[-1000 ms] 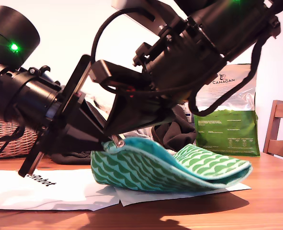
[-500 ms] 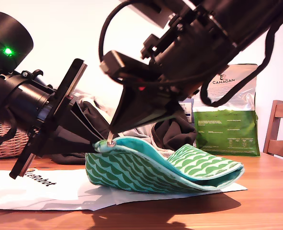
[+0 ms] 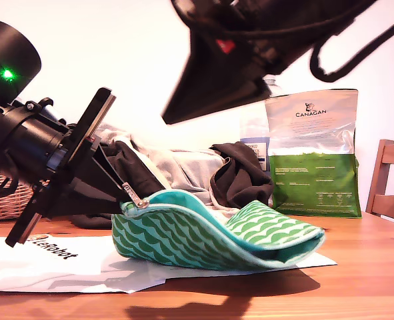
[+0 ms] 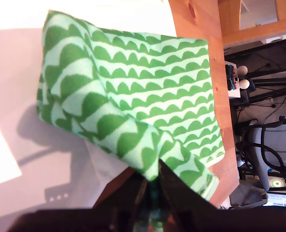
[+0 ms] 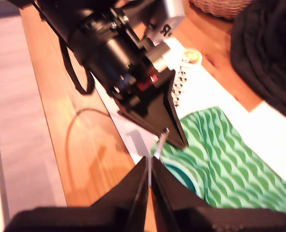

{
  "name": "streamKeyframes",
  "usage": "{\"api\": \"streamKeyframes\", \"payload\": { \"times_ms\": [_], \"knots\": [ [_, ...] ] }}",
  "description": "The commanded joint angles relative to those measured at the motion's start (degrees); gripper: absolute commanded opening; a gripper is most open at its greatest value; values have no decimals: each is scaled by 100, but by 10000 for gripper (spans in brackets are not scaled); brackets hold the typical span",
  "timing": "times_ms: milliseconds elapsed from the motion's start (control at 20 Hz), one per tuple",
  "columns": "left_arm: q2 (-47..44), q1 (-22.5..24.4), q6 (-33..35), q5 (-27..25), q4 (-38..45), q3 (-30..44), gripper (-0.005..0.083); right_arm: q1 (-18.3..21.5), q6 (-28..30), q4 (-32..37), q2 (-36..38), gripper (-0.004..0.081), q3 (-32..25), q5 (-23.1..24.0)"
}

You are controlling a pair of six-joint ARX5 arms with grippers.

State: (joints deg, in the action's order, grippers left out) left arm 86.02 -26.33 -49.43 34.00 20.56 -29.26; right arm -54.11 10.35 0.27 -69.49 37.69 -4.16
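A green wave-patterned zip pouch (image 3: 203, 233) with a teal lining lies on white paper (image 3: 63, 263), its mouth gaping. My first gripper (image 3: 121, 200) comes in from the exterior view's left and is shut on the pouch's raised end. The first wrist view shows that fabric (image 4: 133, 96) pinched at my first gripper (image 4: 152, 186). The metal zipper pull (image 3: 135, 197) lies right beside those jaws. My second gripper (image 3: 170, 119) hangs well above the pouch, fingers pressed together and holding nothing. From my second gripper (image 5: 148, 166) I see the first arm, the pull (image 5: 162, 137) and the pouch (image 5: 230, 164) below.
A green and white Canagan bag (image 3: 313, 153) stands at the back on the exterior view's right, a bottle (image 3: 255, 130) beside it. Dark and grey clothes (image 3: 183, 167) are piled behind the pouch. A wicker basket (image 3: 10, 197) sits far left, a wooden chair (image 3: 390, 180) far right.
My second gripper has lifted up and away from the zipper pull. The pouch and my first gripper have shifted toward the exterior view's left, and the pouch mouth is wider.
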Motion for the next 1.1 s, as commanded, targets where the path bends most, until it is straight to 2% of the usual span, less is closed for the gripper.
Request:
{"api": "streamKeyframes", "payload": {
  "times_ms": [0, 50, 150, 200, 450, 650, 850, 1050],
  "knots": [
    [24, -4, 24, 22, 42, 7, -19, -24, -48, 2, -116, -12, -4, -26],
    [24, -4, -20, 55, 42, 7, -19, -26, -149, 15, -120, 8, -4, -26],
    [24, -2, -70, 199, 37, 7, -19, -31, -363, 31, -192, 118, -4, -15],
    [24, -4, -205, 262, 48, 7, -19, -33, -533, 109, -238, 143, -4, -17],
    [24, -4, -315, 396, 48, 7, -19, -227, -619, 708, -730, 146, -4, 24],
    [24, -4, -313, 507, 46, 7, -19, -249, -883, 1191, -1132, 195, -4, 107],
    [24, -4, -317, 632, 35, 7, -19, -251, -780, 1274, -1346, 195, 26, 481],
    [24, -4, -372, 634, 44, 4, -19, -251, -717, 1283, -1602, 196, 155, 470]
  ]
}}
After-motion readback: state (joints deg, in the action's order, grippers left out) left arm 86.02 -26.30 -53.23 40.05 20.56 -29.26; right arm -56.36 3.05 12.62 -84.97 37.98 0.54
